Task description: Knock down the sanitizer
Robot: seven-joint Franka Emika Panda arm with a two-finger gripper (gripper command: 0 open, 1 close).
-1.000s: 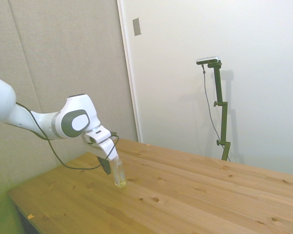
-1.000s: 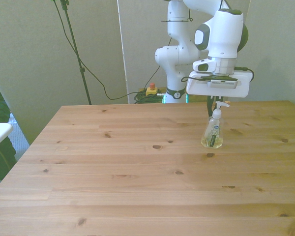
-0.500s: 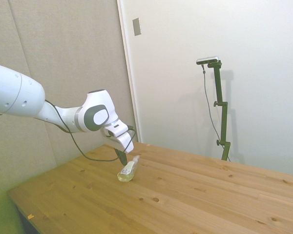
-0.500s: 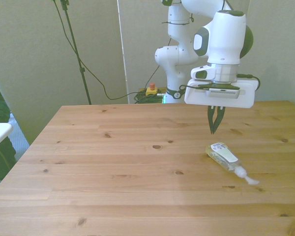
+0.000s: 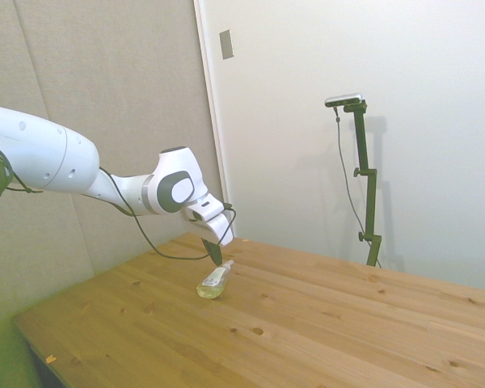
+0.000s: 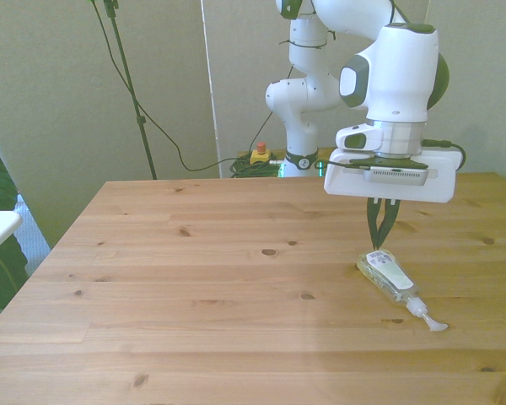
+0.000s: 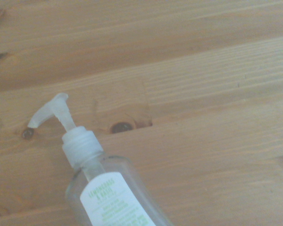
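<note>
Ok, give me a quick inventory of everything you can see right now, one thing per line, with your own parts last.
sanitizer: one, clear bottle with yellowish liquid, a white label and a white pump nozzle; lying on its side on the table toward the front view's right, nozzle pointing at the camera.
table: one, light wood planks with dark knots; carries only the bottle.
gripper: one, dark fingers under a white hand; hanging just above the base end of the bottle, fingers close together and holding nothing.
arm: one, white with grey joints; reaching in from the side view's left.
</note>
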